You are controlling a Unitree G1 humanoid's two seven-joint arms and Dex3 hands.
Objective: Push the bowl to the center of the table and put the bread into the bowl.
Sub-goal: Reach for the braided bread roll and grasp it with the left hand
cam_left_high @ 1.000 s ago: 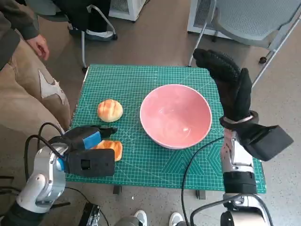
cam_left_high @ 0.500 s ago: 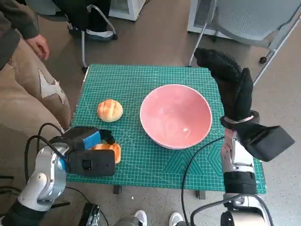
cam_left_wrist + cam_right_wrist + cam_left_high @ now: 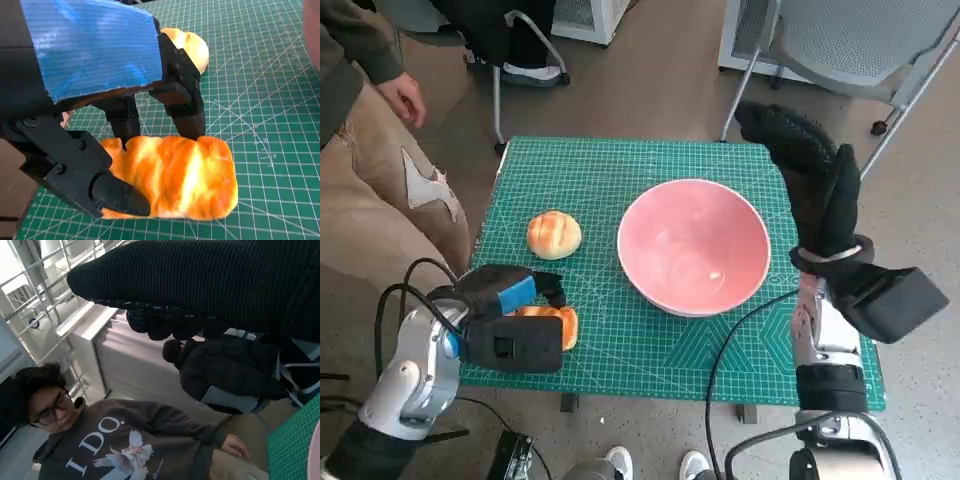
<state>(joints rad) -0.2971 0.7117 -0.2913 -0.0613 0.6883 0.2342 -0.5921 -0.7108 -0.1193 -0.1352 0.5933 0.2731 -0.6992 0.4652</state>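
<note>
Head view: 1 bowl (image 3: 693,246), 2 breads (image 3: 554,233).

"I DO" in white letters on person's sweatshirt (image 3: 120,450), nr dove print

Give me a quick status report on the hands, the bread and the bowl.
Left hand gripping the loaf-shaped bread on the mat. Right hand raised beside the pink bowl, holding nothing. Bowl empty. Round bun lies apart, untouched.

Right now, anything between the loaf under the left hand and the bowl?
Nothing visible. Only bare green mat lies between the loaf and the pink bowl. The round bun sits off that line, farther back.
</note>
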